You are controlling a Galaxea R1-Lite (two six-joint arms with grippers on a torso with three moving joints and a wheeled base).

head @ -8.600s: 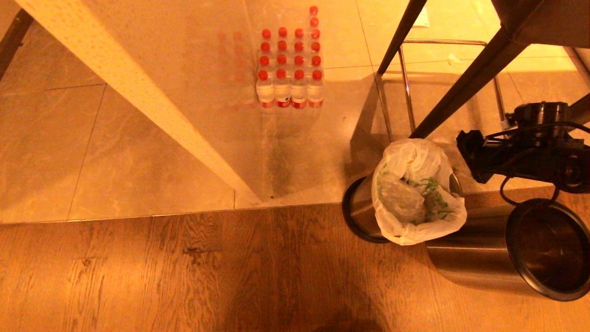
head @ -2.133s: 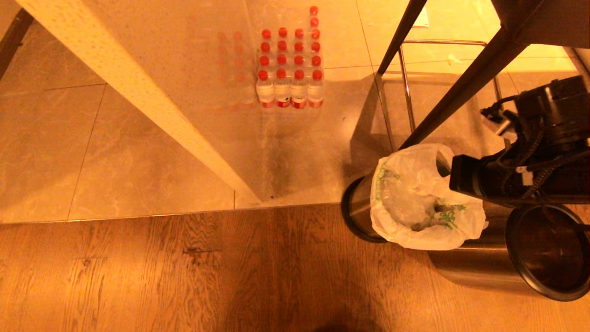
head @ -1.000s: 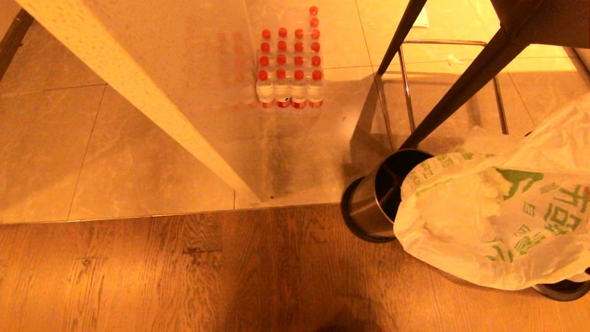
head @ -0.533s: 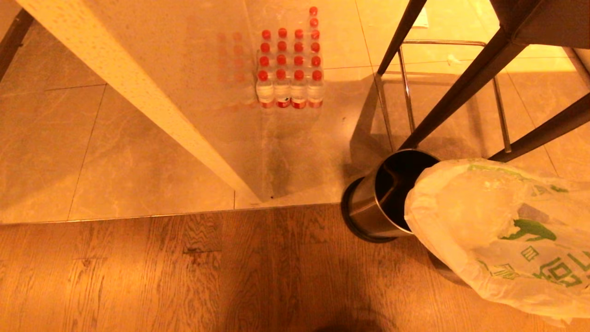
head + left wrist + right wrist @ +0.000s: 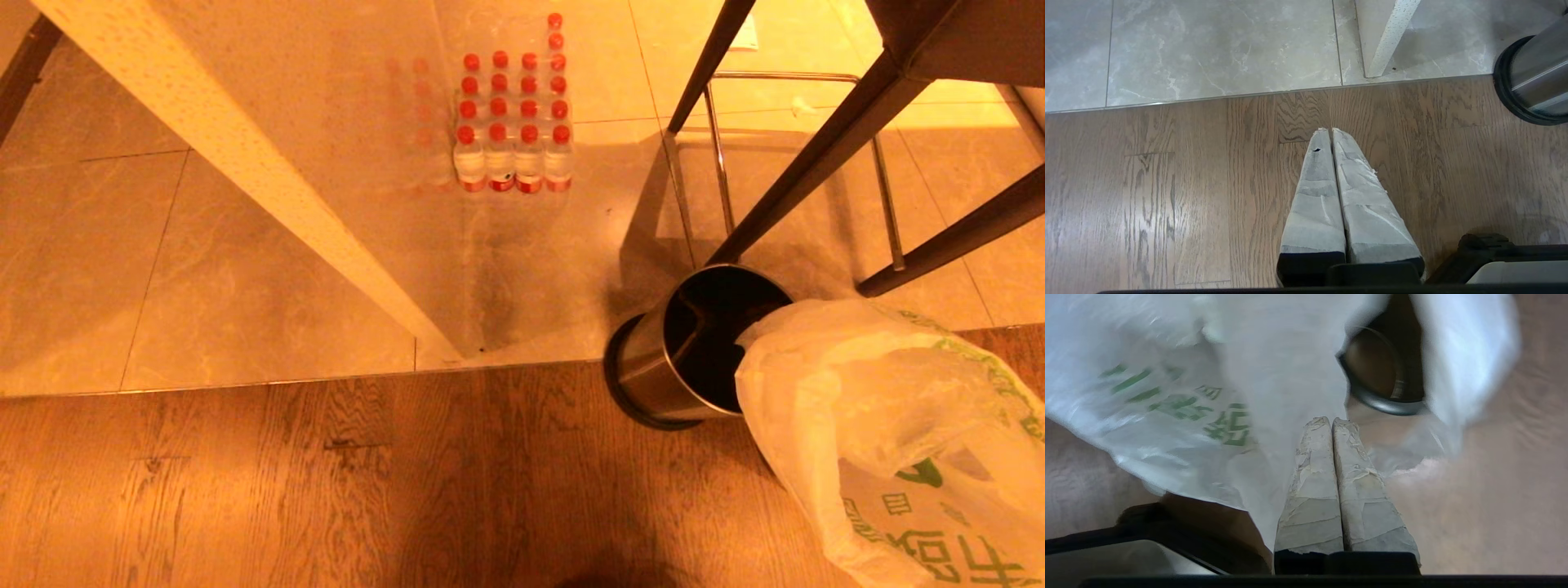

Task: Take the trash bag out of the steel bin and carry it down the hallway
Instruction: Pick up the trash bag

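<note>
Head view: neither arm visible. Trash bag (image 5: 890, 441) out of the steel bin (image 5: 694, 347), hanging in the air over the wood floor (image 5: 326, 482) toward the lower right corner, running off the frame there, green print showing low down. Bag's upper edge overlaps the bin's rim from this angle; can't tell if touching. Bin upright, dark and open inside, sitting right on the seam between wood floor and grey tile (image 5: 163, 269). Dark furniture legs (image 5: 808, 155) and a thin metal frame (image 5: 722, 155) crowd the tile just behind the bin. Block of red-capped water bottles (image 5: 513, 122) farther back on the tile, well apart. Pale wall corner (image 5: 245, 171) ending at the seam, left of the bin. Loads of open wood floor to the left.

Left wrist view: left gripper (image 5: 1330, 130) pointing down over the wood floor, taped fingers (image 5: 1314, 192) pressed together with nothing between them, touching nothing. Bin's base at the frame's edge, well apart. Tile seam and wall corner just ahead.

Right wrist view: right gripper (image 5: 1330, 419) pointing down, taped fingers (image 5: 1314, 486) clamped tight on the thin plastic of the trash bag (image 5: 1180, 396), which billows out around and in front of them. Dark round bin mouth (image 5: 1384, 371) visible below through a gap in the bag; which bin, can't tell. Wood floor off to both sides.
</note>
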